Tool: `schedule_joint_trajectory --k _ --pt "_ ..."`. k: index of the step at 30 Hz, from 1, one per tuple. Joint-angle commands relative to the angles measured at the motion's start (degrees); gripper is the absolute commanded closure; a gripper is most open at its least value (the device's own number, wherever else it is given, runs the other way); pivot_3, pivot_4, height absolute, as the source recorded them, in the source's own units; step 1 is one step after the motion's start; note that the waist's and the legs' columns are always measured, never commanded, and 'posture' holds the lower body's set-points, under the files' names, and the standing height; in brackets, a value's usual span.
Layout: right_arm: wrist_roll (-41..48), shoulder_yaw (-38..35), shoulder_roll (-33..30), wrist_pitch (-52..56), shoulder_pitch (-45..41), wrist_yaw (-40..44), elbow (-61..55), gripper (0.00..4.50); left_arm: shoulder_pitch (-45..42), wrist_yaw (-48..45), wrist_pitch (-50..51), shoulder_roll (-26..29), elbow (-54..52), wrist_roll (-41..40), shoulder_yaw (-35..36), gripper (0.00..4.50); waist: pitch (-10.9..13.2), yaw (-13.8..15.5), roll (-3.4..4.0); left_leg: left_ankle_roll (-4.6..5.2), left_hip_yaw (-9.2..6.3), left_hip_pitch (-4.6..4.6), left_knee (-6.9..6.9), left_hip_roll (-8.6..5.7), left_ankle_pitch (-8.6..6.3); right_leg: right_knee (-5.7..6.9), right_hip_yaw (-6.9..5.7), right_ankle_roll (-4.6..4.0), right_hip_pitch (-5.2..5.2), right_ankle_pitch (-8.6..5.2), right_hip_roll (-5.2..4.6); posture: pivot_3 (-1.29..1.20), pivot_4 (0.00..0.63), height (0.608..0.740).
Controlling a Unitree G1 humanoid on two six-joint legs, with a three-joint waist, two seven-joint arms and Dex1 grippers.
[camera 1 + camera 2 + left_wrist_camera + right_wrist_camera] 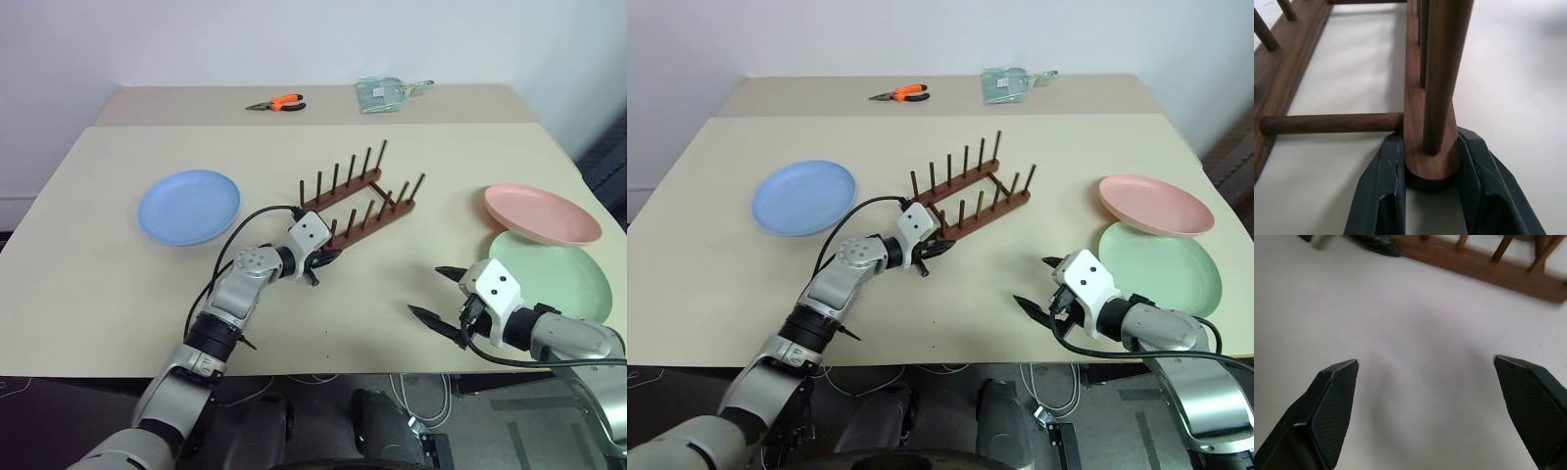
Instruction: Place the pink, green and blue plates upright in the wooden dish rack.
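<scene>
Surface: a pale beige table (118,323) against a white wall, with a second tabletop butted on at the far edge.
Right gripper (438,292): near right, hovering over bare table with its two black fingers spread wide and nothing between them.
Left gripper (1431,181): near centre, its fingers pressed against both sides of the rounded near end of one base rail of the wooden dish rack (359,207), pinching it.
Rack: mid-table and lying askew, running from near left to far right; all its pegs stand empty.
Green plate (563,274): near right edge of the table, flat, beside the right arm.
Pink plate (539,211): just beyond the green one, its near rim seeming to overlap the green plate, though that is hard to judge from this angle.
Blue plate (189,206): left of the rack, flat, well apart from it.
Far items: orange-handled pliers (277,103) and a clear packet (384,93) on the far tabletop.
Risk, rack: held by one rail tip only, it could pivot or slip free if dragged.
Risk, plates: a swinging far end could knock the pink plate.
Risk, edge: a careless right-arm reach could push the green plate off the table.
</scene>
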Motion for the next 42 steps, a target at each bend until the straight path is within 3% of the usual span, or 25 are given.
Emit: schedule_joint_trajectory --k 1,4,9,15,17,18,21,25,27,32,37,42 --pt "0.19 -2.63 -1.45 -1.17 0.14 1.28 -0.21 0.00 -1.77 -14.50 -6.00 4.11 0.18 -3.84 -1.60 3.72 0.00 0.03 0.00 0.00 0.01 0.00 0.01 0.00 0.00 -0.01 0.02 -0.03 0.00 -0.01 -0.01 0.00 0.150 0.740" --pt "0.35 -2.93 -1.80 -1.24 0.38 2.06 0.00 0.00 -4.49 -21.37 -8.56 6.82 3.97 -4.06 -2.22 3.72 0.00 0.13 0.00 0.01 0.00 -0.03 0.01 0.00 -0.01 -0.03 0.00 -0.22 0.00 -0.06 -0.01 0.00 0.150 0.740" --pt "2.36 -3.63 -1.76 1.54 1.96 2.96 -1.90 0.00 -7.89 -22.44 -10.79 5.37 11.99 -4.16 -0.66 3.72 0.01 0.07 -0.01 0.07 0.00 -0.03 0.03 -0.01 -0.04 -0.06 0.01 -0.07 0.03 -0.04 -0.01 0.00 0.150 0.740" --pt "4.67 -5.56 -2.77 4.42 3.73 4.12 -4.27 0.00 -4.91 -17.46 -6.75 7.58 9.61 -1.85 0.61 0.84 0.01 -0.07 -0.01 0.11 -0.01 -0.01 0.03 0.01 -0.06 -0.02 0.02 0.03 0.02 -0.01 -0.01 0.00 0.150 0.740" --pt "3.71 -4.87 -2.59 3.75 3.71 3.83 -4.44 0.00 -1.13 -16.01 -2.79 10.04 4.19 -2.76 2.24 0.84 -0.02 -0.35 0.00 0.13 0.00 0.02 0.01 0.02 -0.07 -0.02 0.02 0.04 0.02 -0.01 -0.01 0.00 0.150 0.740" --pt "2.99 -3.98 -2.34 3.50 3.29 3.36 -4.01 0.25 1.32 -15.71 0.86 11.05 0.09 -4.46 3.49 1.00 -0.02 -0.50 0.01 0.16 0.01 0.06 0.00 0.05 -0.10 0.00 0.03 0.05 0.02 -0.01 0.00 0.00 0.150 0.740" --pt "1.05 -1.37 -1.73 2.86 2.20 2.41 -2.12 1.31 8.37 -16.07 10.48 13.12 -13.07 -10.02 5.59 2.26 -0.04 -0.97 0.03 0.17 0.01 0.08 -0.01 0.08 -0.10 0.06 0.02 0.04 0.01 -0.02 0.01 0.00 0.150 0.740" --pt "-2.92 3.11 -0.08 0.49 -1.34 -0.12 2.51 3.39 16.83 -8.45 16.33 11.06 -29.12 -9.65 3.52 4.37 -0.06 -0.74 0.10 0.16 -0.02 0.04 0.01 0.07 -0.10 0.06 0.06 -0.01 0.03 -0.09 -0.06 0.00 0.150 0.740" --pt "-5.81 5.03 0.49 -1.17 -3.24 -1.87 5.37 4.45 18.56 -1.62 17.15 7.72 -31.17 -6.26 1.97 4.43 -0.06 0.17 0.10 0.16 -0.01 0.01 0.10 0.02 -0.10 0.00 0.09 -0.11 0.06 -0.15 -0.08 0.00 0.150 0.740" --pt "-13.55 9.95 3.80 -5.32 -10.51 -8.02 14.63 4.49 17.74 15.73 18.22 0.70 -26.01 5.26 -1.82 4.43 -0.10 0.74 0.09 0.16 0.00 0.05 0.19 -0.05 -0.10 -0.04 0.09 -0.09 0.17 -0.16 -0.07 0.00 0.150 0.740" --pt "-17.99 12.67 6.76 -6.69 -16.13 -11.82 20.73 4.49 14.31 24.16 20.09 -4.31 -20.69 5.94 1.31 4.43 -0.14 0.56 0.14 0.15 0.01 0.12 0.18 -0.05 -0.09 0.06 0.10 -0.03 0.16 -0.11 -0.04 0.00 0.150 0.740" --pt "-21.11 13.93 9.50 -10.13 -21.11 -14.89 27.02 4.49 11.87 25.20 18.70 -3.95 -17.27 5.08 2.27 4.43 -0.17 -0.26 0.17 0.15 0.02 0.17 0.15 -0.06 -0.09 0.09 0.09 0.07 0.16 -0.05 -0.01 0.00 0.150 0.740"
